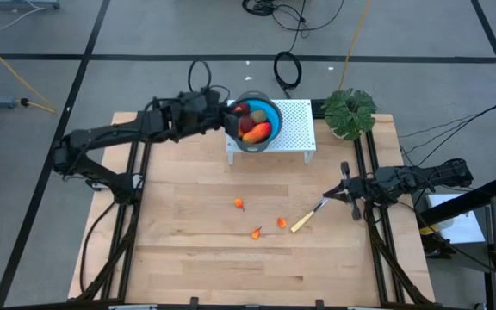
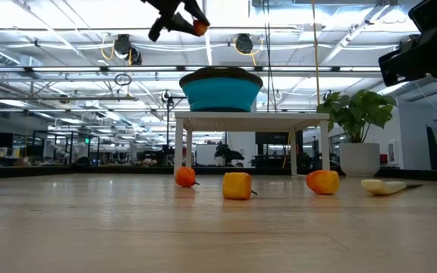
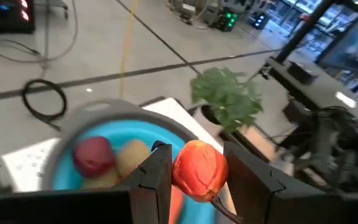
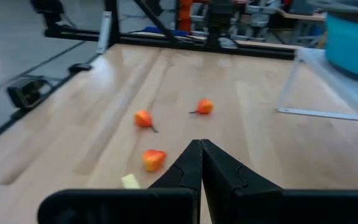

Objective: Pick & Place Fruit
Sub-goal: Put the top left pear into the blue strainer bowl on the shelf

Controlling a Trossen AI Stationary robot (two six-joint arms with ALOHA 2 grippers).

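**A:** There's the small orange fruit [image 3: 199, 170], pinched in the left pincer [image 3: 194, 177], fingers closed snug on either side of it, carried high up. You can see it well above the table [image 1: 196, 258] from the low camera too.

**B:** And where does it sit against the blue bowl [image 1: 269, 110]?

**A:** At the bowl's near rim, on the left arm's side. From overhead the pincer is touching or just short of that edge, I can't say which. The bowl's on a white perforated stand [image 1: 295, 129] at the back of the table, and it's already got a dark red ball [image 3: 94, 155], a brownish-green oval [image 3: 132, 157] and the long red-orange-yellow piece [image 1: 257, 132] inside.

**B:** So the drop lies ahead of the fingers and below?

**A:** That's my read: a little more reach over the bowl's middle, then release. The fruit's roundish, no real long axis, with a thin stem trailing out below the fingers.

**B:** What's left on the table?

**A:** Three orange bits [image 1: 241, 204] in a loose cluster mid-table, each with a stem, pointing every which way. Beside them, a yellow-handled knife [image 1: 306, 220].

**B:** And the right arm?

**A:** Right pincer [image 4: 201, 152] is shut, holding nothing, held well above the table near the knife. It's nearer those three bits than the left is.
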